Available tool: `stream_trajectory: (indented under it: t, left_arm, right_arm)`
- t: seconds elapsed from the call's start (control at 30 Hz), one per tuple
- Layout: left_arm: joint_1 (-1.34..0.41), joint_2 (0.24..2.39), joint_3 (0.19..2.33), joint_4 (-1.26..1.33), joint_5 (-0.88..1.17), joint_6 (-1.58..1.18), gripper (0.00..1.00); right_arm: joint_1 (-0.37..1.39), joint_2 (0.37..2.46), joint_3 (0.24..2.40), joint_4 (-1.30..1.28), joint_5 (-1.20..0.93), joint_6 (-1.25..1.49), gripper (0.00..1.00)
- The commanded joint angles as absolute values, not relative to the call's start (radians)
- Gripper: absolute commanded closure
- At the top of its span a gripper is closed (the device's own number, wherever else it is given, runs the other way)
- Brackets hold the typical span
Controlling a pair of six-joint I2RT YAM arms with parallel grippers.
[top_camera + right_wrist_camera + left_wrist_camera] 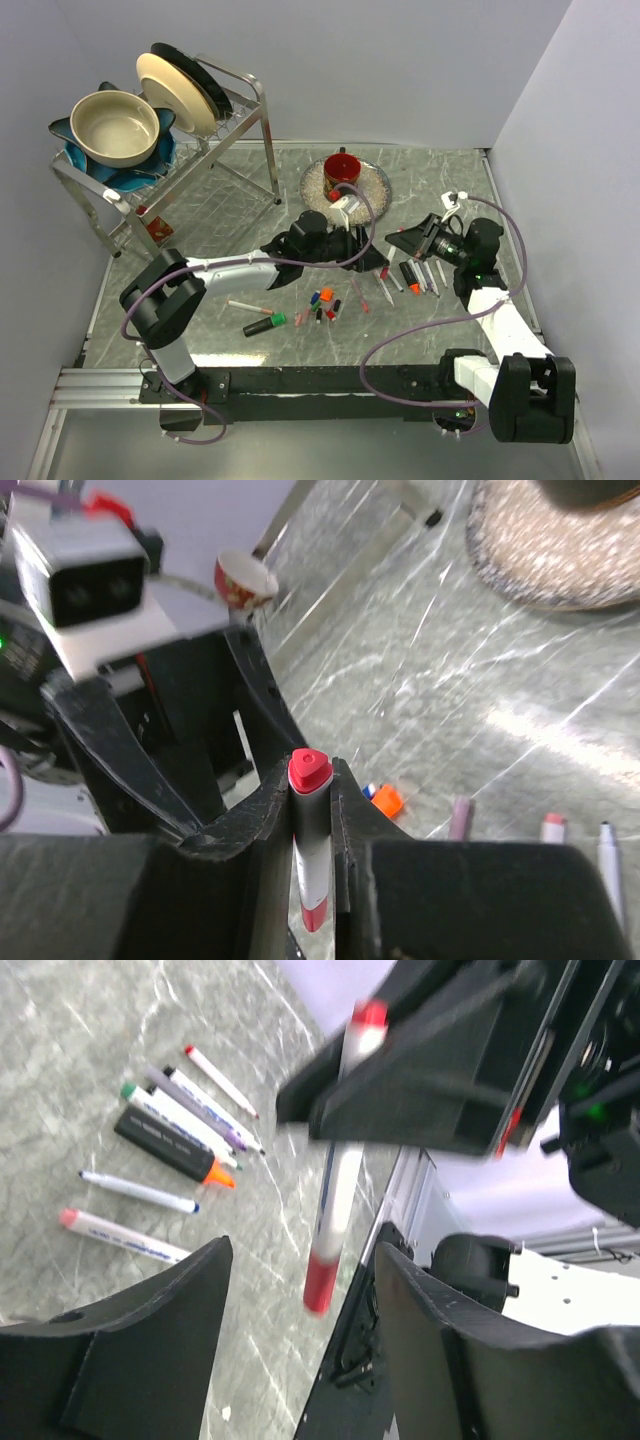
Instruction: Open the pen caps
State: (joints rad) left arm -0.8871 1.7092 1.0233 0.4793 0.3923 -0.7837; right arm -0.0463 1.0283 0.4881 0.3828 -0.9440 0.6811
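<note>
Gripping near one end, the right jaws are closed on a slim white plastic pen (340,1170) above the grey marbled desk (420,170). Its glossy red cap (320,1282), at 6 o'clock, is flanked untouched by the parted, empty left jaws. Uncapping is judged in hand; next, the cap must be pinched and pulled straight off.

A red mug (341,170) sits on a round mat (376,187) near a dish rack (232,122).

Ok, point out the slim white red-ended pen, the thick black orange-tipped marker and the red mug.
slim white red-ended pen (312,850): right wrist view, white barrel.
thick black orange-tipped marker (165,1145): left wrist view, black body.
red mug (339,182): top view, its side.
</note>
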Motion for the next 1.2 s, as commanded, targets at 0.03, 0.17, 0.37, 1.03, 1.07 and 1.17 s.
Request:
stream_trajectory:
  t: [0.03, 0.17, 0.37, 1.03, 1.07, 1.17]
  left_arm:
    - [-0.89, 1.71, 1.017, 0.557, 0.471, -0.775, 0.41]
    - [-0.891, 1.736, 1.019, 0.597, 0.523, -0.796, 0.46]
    - [-0.899, 1.766, 1.049, 0.591, 0.551, -0.798, 0.48]
    - [-0.914, 1.802, 1.066, 0.626, 0.618, -0.833, 0.99]
    - [-0.914, 1.795, 1.054, 0.629, 0.649, -0.839, 0.99]
    - [-0.914, 1.751, 0.95, 0.618, 0.701, -0.841, 0.99]
  right_arm:
    - [-0.075, 1.012, 0.494, 0.449, -0.986, 0.713, 1.0]
    - [-0.08, 1.017, 0.497, 0.446, -0.988, 0.713, 1.0]
    - [-0.083, 1.022, 0.497, 0.445, -0.989, 0.715, 1.0]
    - [-0.115, 1.002, 0.518, 0.425, -0.979, 0.684, 1.0]
    - [-0.139, 0.982, 0.531, 0.392, -0.963, 0.66, 1.0]
    - [-0.275, 0.885, 0.522, 0.362, -0.908, 0.666, 1.0]
